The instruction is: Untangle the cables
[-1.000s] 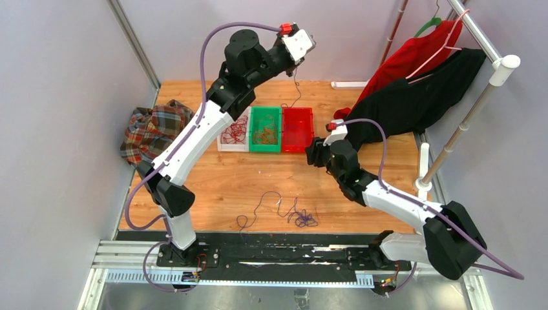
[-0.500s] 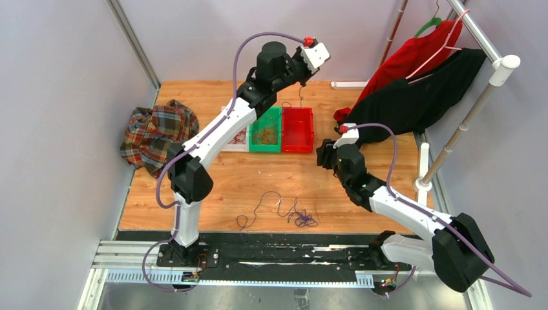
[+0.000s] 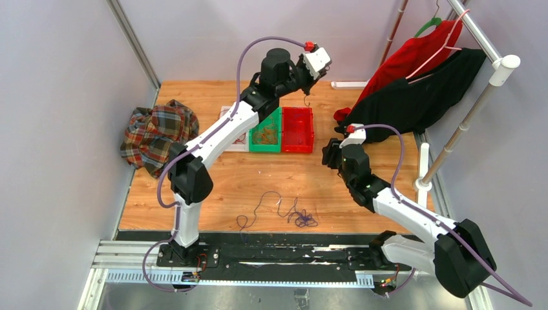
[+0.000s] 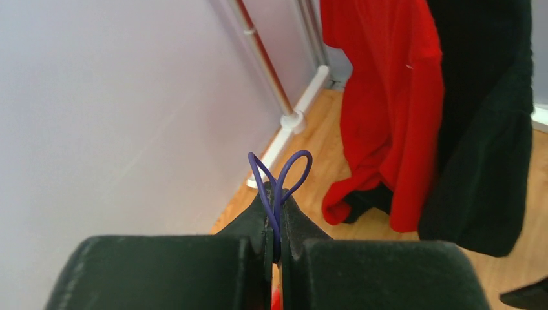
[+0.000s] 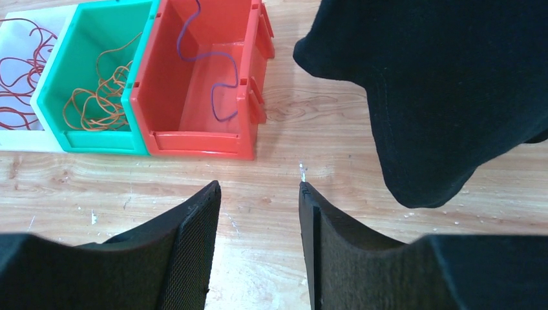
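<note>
Three bins sit in a row at the far middle of the table (image 3: 226, 187): a white bin (image 5: 19, 141) on the left with red cables (image 5: 16, 64), a green bin (image 5: 97, 141) with orange cables (image 5: 97, 97), and a red bin (image 5: 200, 145) on the right.

The left hand (image 4: 276, 200) is raised high over the red bin, pressed together on a purple cable (image 4: 279, 177). Two small loops of it stand out past the fingertips. From there the cable hangs down, long axis upright (thin and hard to follow from above), and the right wrist view shows its lower part curling on the floor of the red bin. The bin lies straight below the hand, so letting go should drop the cable by colour where it belongs. I judge this step as nearly done. The one risk is the top of the cable falling over the rim.

The right hand (image 5: 258, 190) is spread and holds nothing. It hovers low over bare table just near and right of the red bin, with a black cloth (image 5: 452, 97) close on its right.

A tangle (image 3: 300, 216) of dark cables lies on the near middle of the table, well apart from the bins. It lies nearward from both hands, and the right hand is much the closer, so the next pick looks like work for the right arm.
</note>
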Controlling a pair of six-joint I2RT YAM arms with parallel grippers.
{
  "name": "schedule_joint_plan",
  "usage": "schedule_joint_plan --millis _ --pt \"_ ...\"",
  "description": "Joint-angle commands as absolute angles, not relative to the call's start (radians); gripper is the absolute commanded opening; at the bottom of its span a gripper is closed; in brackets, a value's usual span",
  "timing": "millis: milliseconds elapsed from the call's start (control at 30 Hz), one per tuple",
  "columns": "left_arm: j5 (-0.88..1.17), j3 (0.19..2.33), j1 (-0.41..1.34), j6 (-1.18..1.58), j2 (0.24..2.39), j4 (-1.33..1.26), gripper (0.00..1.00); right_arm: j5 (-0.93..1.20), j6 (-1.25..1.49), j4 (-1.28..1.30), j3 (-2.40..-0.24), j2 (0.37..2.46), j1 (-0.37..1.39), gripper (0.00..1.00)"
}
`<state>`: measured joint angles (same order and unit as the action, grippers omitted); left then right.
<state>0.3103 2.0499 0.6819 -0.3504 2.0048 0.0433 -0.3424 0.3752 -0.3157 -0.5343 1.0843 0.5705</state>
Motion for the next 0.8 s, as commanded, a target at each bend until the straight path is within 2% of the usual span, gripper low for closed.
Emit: schedule_joint_plan --millis 0,333,567,767 --pt "0.358 1.999 0.696 -0.345 1.961 0.032 0.0 -0.359 0.399 -0.305 -0.519 1.079 0.552 0.48" --pt "0.314 1.991 0.662 -0.322 2.058 0.11 0.0 -0.343 0.408 -0.33 -0.52 1.127 0.544 0.48" --pt "0.304 1.874 0.654 -0.311 2.095 0.086 0.0 -0.337 0.411 -0.346 -0.525 1.146 0.534 0.48" --pt "0.237 1.912 0.652 -0.32 2.174 0.242 0.0 -0.328 0.413 -0.357 -0.525 1.168 0.527 0.47"
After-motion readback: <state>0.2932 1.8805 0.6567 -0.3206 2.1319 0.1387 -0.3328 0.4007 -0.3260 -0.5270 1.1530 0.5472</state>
